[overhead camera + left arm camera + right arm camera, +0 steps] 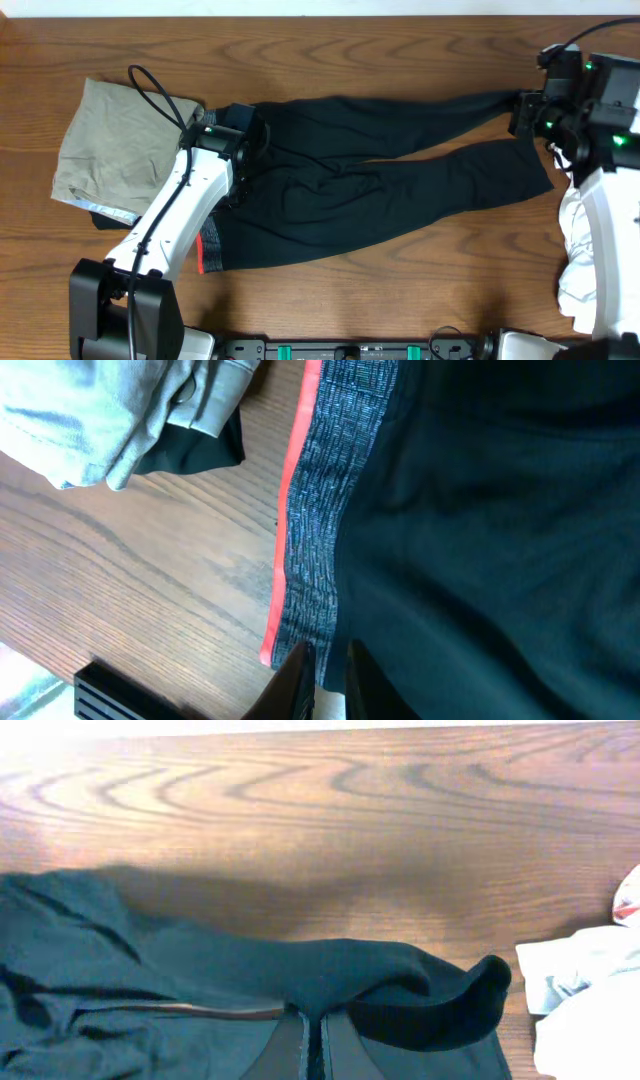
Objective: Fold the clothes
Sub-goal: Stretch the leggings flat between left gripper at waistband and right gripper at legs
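Observation:
A pair of black pants (400, 190) lies spread across the wooden table, with the waistband at the left and both legs reaching right. The waistband is grey with a red edge (320, 510). My left gripper (240, 150) is at the waist end; in the left wrist view its fingers (328, 678) hover nearly shut above the waistband's edge. My right gripper (522, 112) is at the far right on the upper leg's end. In the right wrist view its fingers (313, 1040) are shut on black fabric beside a curled cuff (440, 1000).
A folded khaki garment (115, 150) lies at the far left on a dark piece (105, 222), close to the waistband; it also shows in the left wrist view (110, 410). A white cloth (580, 250) lies at the right edge, also in the right wrist view (590, 990).

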